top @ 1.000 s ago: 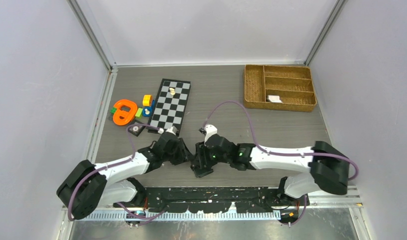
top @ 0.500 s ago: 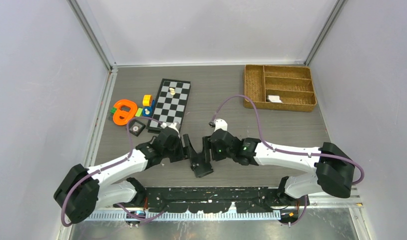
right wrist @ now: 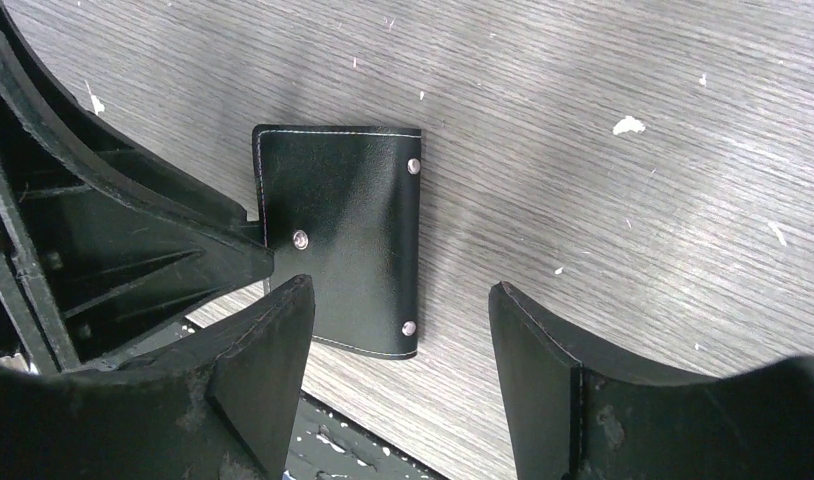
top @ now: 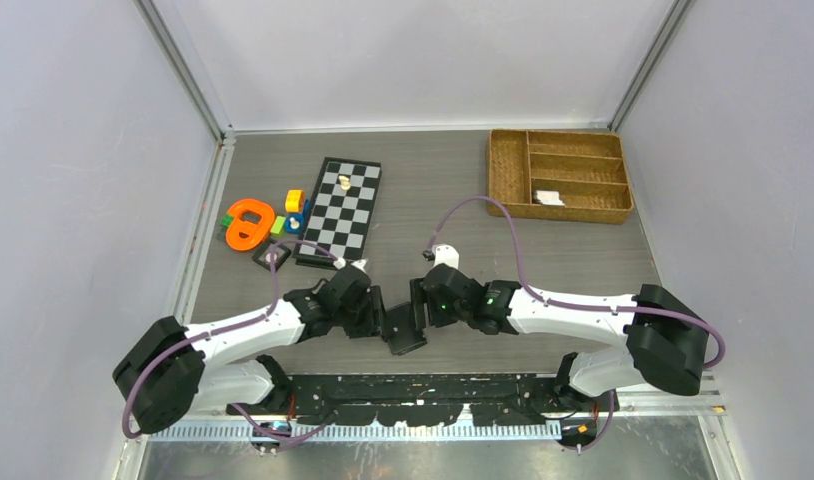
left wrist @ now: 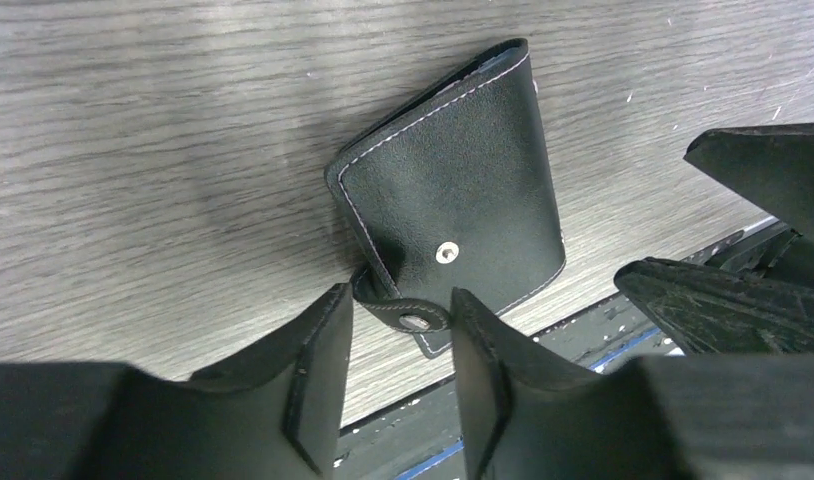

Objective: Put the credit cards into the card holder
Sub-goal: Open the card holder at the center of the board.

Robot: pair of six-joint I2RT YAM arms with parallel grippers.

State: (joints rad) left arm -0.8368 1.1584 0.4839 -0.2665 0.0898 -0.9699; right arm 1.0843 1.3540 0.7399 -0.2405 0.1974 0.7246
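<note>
The card holder (top: 405, 328) is a black wallet lying folded shut on the table near its front edge, between my two grippers. In the left wrist view the card holder (left wrist: 463, 200) shows its stitched cover and snap. Its loose strap (left wrist: 408, 315) lies in the gap of my left gripper (left wrist: 400, 300), whose jaws stand apart on either side of it. My left gripper (top: 375, 318) is at the wallet's left side. My right gripper (right wrist: 401, 290) is open just short of the card holder (right wrist: 348, 230). The right gripper (top: 420, 305) is at the wallet's right. The credit cards are out of view.
A chessboard (top: 341, 208) with a small piece lies at the back left, beside an orange toy (top: 248, 222) and coloured blocks. The brown divided tray (top: 558, 140) at the back right holds a small white thing (top: 549, 198). A black rail (top: 433, 385) runs along the front edge.
The right gripper opened off the wallet, which now lies flat. The left gripper is now closing around the strap, and the right arm pulled back a little to the right.
</note>
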